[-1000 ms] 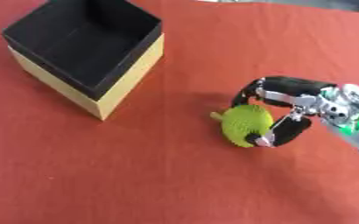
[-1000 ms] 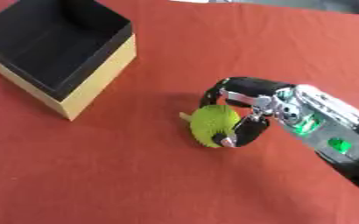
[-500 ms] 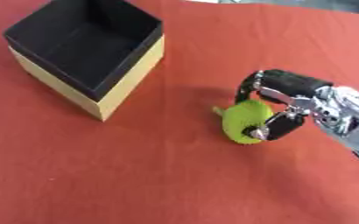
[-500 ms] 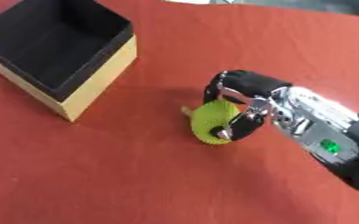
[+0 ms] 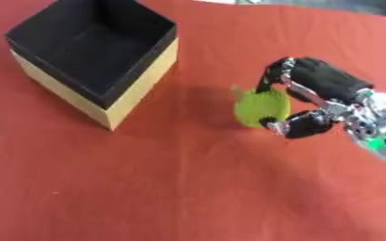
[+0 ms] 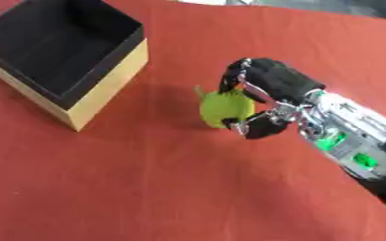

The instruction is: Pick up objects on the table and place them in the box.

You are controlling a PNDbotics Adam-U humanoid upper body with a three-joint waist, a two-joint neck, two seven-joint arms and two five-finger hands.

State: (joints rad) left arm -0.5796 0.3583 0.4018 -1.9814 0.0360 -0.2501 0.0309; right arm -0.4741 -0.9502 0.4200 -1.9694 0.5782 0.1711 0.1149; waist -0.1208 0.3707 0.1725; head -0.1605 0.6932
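A round yellow-green object (image 5: 261, 108) with a small stem sits just above the red tablecloth, to the right of the box. My right hand (image 5: 311, 99) comes in from the right and is curled round it, fingers over the top and thumb underneath. The box (image 5: 93, 52) stands at the upper left, tan outside with a black rim and black inside, and nothing shows in it. My left hand appears in neither view.
The red tablecloth (image 5: 147, 188) covers the whole table. The box's near corner (image 5: 110, 124) points toward the lower middle, about a hand's width left of the held object.
My right hand has closed round the yellow-green object and shifted a little up and to the left with it, toward the box.
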